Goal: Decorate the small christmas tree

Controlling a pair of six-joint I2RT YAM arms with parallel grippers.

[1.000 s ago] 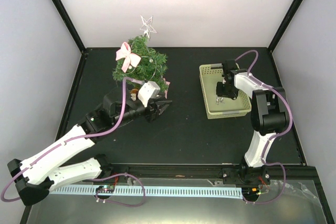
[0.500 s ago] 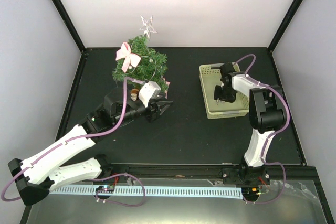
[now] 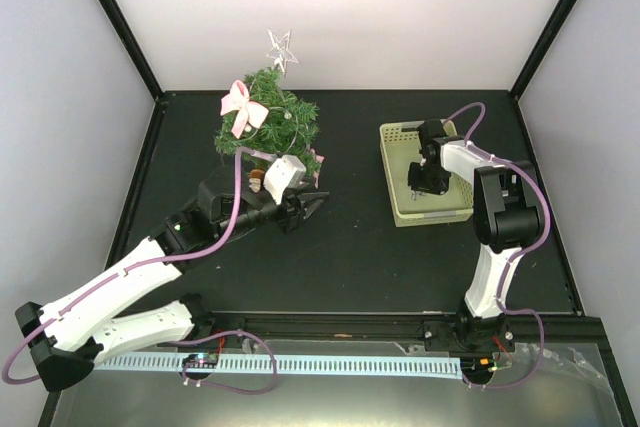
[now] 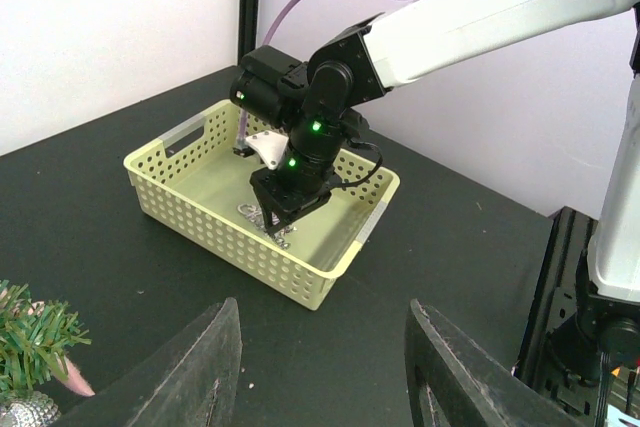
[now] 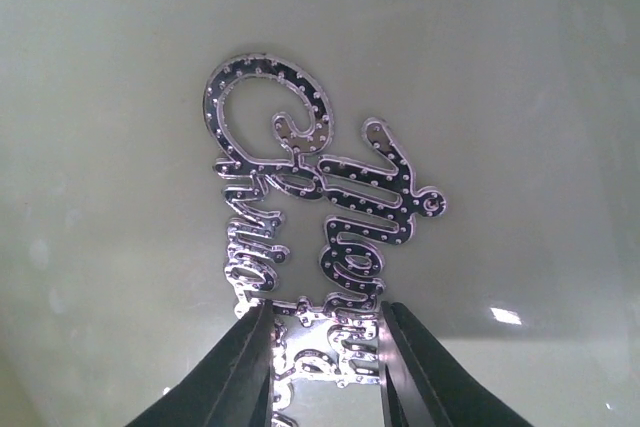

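Note:
The small christmas tree (image 3: 272,129) stands at the back left with a silver star (image 3: 282,49) on top and a pink bow (image 3: 240,105); its needles show at the left wrist view's lower left (image 4: 35,332). My left gripper (image 3: 312,205) hovers high just right of the tree, open and empty (image 4: 325,377). My right gripper (image 3: 420,185) reaches down into the pale green basket (image 3: 398,209). Its fingers (image 5: 250,367) stand open on both sides of a silver script ornament (image 5: 330,207) lying on the basket floor. My right gripper (image 5: 325,332) is part open around the ornament's lower end.
The basket (image 4: 200,217) sits at the right on the black table. Black frame posts and white walls enclose the table. A small silver bauble (image 4: 25,412) hangs low on the tree.
My right gripper shifted slightly left and lower in the basket, then closed partway around the silver ornament. The left arm has not moved.

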